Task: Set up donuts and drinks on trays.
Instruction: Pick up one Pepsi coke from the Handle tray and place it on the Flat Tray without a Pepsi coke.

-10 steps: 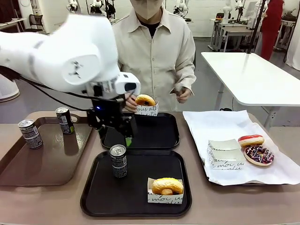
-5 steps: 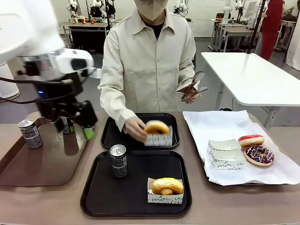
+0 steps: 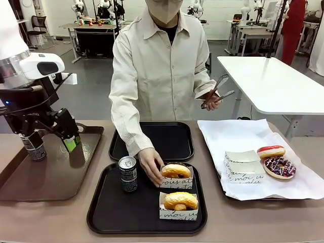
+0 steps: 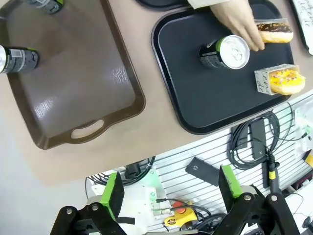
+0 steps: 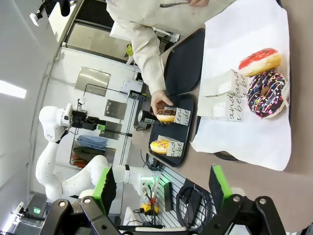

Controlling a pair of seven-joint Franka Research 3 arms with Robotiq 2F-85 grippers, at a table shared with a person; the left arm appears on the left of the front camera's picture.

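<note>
Front view, can [image 3: 36,151] near left claw [image 3: 49,142] — apart

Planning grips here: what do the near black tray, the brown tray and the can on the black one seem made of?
Near black tray: likely plastic, matte, faint sheen on its moulded rim. Brown tray: probably plastic too, glossier, with light reflections. Can: metal, judging by its shiny silver top.

You read "moi" in black script on the empty paper holder [image 3: 243,169] at three o'clock and below the nearest donut [image 3: 180,200].
</note>
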